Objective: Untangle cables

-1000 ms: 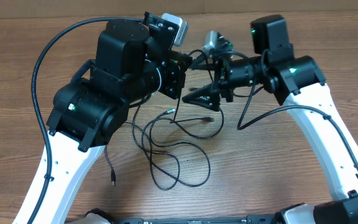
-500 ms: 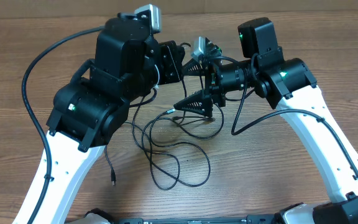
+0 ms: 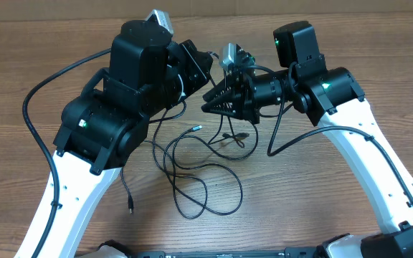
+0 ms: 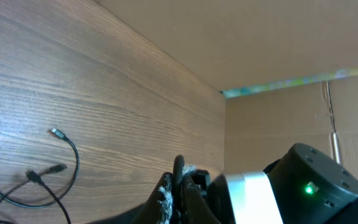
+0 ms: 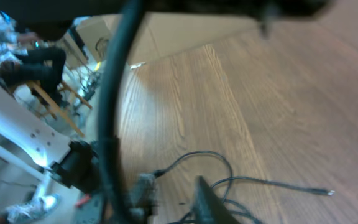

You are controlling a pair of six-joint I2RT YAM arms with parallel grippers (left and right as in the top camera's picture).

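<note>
Wood table [image 3: 321, 193], looped cables [image 3: 214, 165], left tool [image 4: 178, 175] closed

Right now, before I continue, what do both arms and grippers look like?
The left arm and right arm have white lower links, black joint housings with green lights, and thick black cables. The left gripper and right gripper are black; the right's fingers look wedge-shaped.

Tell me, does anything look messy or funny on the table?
Yes. The thin black cables lie in messy crossing loops in the middle of the wooden table. One plug end trails off alone beside the left arm. Nothing looks broken or spilled.
</note>
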